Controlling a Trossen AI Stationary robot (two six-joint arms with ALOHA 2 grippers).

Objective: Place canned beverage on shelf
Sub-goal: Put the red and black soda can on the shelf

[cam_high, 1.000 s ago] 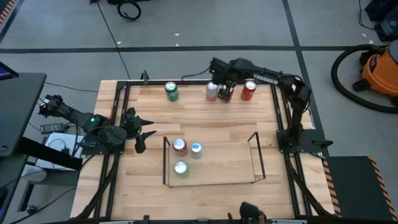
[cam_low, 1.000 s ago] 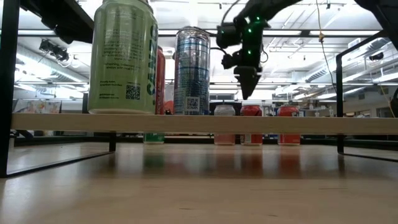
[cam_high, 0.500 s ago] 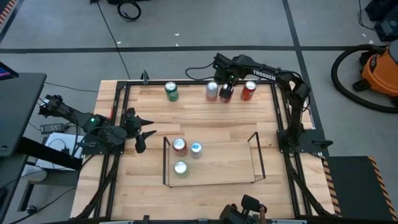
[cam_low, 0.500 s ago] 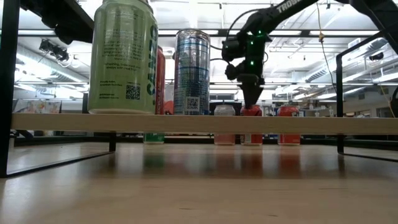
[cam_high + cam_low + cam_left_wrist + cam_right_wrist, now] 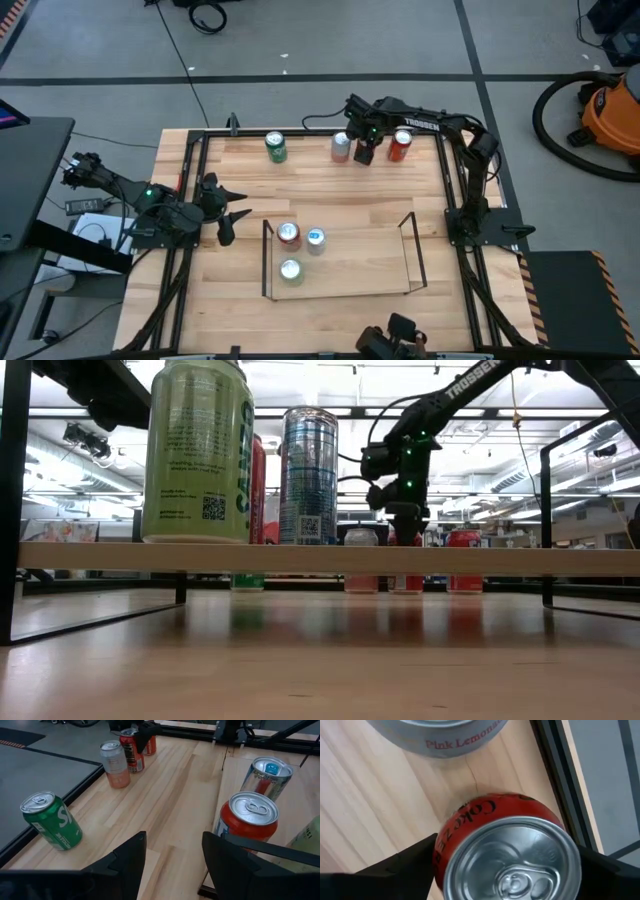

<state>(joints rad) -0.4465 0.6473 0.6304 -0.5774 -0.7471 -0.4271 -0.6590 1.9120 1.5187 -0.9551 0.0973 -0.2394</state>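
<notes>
While upright, three cans (image 5: 288,235) inside shelf (image 5: 405,291)

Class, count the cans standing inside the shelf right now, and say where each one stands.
3, all at the left end of the shelf: a red-topped can, a blue-tabbed can beside it, and a pale green can nearer the front. None appear hidden.

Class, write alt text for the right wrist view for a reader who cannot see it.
The right end effector straddles an upright red aluminium Coke Zero can, one dark finger on each side, on the pale wood table. Beyond it stands a silver "Pink Lemonade" can, near the black table frame.
</notes>
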